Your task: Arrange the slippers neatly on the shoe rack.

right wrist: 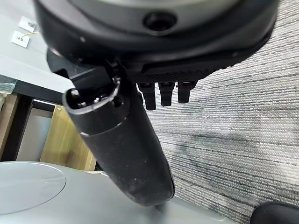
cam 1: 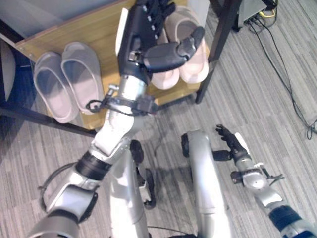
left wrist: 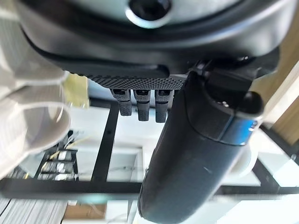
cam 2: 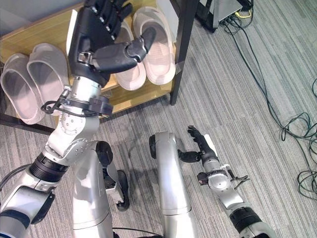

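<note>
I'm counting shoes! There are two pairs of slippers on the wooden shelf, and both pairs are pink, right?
Not quite. Only the pair on the right is pink; the left pair on the wooden shelf is grey. The right eye view shows both.

My left hand: dark matt plastic, with a finely textured palm pad.
My right hand: the same dark matt plastic.
Grey slippers: soft matt foam or rubber, smooth.
Pink slippers: smooth, matt, rubbery.
Shoe rack shelf: light wood grain, satin finish.
Rack frame: black metal.
Floor: grey ribbed carpet, rough.
</note>
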Controlling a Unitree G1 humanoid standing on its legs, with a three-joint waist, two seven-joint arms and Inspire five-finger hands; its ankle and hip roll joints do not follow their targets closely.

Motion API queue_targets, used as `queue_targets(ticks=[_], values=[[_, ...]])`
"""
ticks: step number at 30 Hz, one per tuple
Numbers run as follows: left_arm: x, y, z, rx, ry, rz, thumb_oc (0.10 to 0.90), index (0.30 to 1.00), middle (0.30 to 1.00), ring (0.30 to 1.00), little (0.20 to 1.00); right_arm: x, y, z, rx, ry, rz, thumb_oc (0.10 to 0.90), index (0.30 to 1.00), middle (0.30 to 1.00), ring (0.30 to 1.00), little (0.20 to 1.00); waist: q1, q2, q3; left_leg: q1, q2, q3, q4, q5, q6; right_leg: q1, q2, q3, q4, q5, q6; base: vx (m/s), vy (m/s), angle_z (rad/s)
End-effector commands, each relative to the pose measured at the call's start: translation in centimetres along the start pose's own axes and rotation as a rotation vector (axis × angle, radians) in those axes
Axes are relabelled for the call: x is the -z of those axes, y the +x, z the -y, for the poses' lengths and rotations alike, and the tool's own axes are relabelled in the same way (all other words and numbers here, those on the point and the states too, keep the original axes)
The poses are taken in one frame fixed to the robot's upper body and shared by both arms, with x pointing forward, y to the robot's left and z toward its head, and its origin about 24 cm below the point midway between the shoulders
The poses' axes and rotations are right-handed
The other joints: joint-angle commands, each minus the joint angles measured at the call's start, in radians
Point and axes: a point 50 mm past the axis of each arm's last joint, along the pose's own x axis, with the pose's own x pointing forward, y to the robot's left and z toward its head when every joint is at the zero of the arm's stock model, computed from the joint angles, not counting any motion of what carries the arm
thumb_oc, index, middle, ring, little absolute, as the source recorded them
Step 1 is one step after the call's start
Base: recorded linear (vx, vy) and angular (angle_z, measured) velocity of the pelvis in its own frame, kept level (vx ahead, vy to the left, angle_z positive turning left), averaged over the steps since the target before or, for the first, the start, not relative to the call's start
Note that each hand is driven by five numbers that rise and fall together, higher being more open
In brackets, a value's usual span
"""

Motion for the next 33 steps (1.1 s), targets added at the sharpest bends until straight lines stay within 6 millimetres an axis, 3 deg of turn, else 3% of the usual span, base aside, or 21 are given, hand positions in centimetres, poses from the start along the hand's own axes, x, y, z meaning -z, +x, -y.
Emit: queue_targets(ticks=[1,6,14,33], values=[[-5.5,1.3,1.1,0.062,0.027,0.318,0.8,0.9,0.9,0.9,0.9,-5.4,0.5,1.2,0.047,0.007,0.265,0.8,0.9,0.9,0.9,0.9,0.052,0.012,-0.031,-0.009,-0.092,-0.034,0.01,-0.033,0.016,-0.002,-0.069,0.013,-0.008,0.067,-0.095,0.0,0.0,0.0],[-4.5,0.4,-1.4,-0.052,0.118,0.277,0.8,0.9,0.9,0.9,0.9,-4.9,0.2,1.1,0.059,0.004,0.253,0.8,0.9,0.9,0.9,0.9,0.063,0.018,-0.031,-0.009,-0.092,-0.043,0.013,-0.032,0.016,-0.002,-0.072,0.01,-0.01,0.069,-0.095,0.0,0.0,0.0],[-2.9,-0.8,-3.3,-0.148,0.176,0.205,0.8,0.9,0.9,0.9,0.9,-4.4,0.0,0.8,0.071,0.015,0.236,0.8,0.9,0.9,0.9,0.9,0.072,0.023,-0.031,-0.009,-0.094,-0.045,0.014,-0.034,0.015,-0.002,-0.072,0.011,-0.012,0.07,-0.097,0.0,0.0,0.0],[2.2,-2.2,-3.4,-0.192,0.14,-0.021,0.8,0.9,0.9,0.9,0.9,-3.7,0.4,0.2,0.076,0.008,0.197,0.8,0.9,0.9,0.9,0.9,0.076,0.028,-0.031,-0.009,-0.099,-0.043,0.014,-0.038,0.02,-0.002,-0.077,0.018,-0.016,0.069,-0.098,0.0,0.0,0.0]])
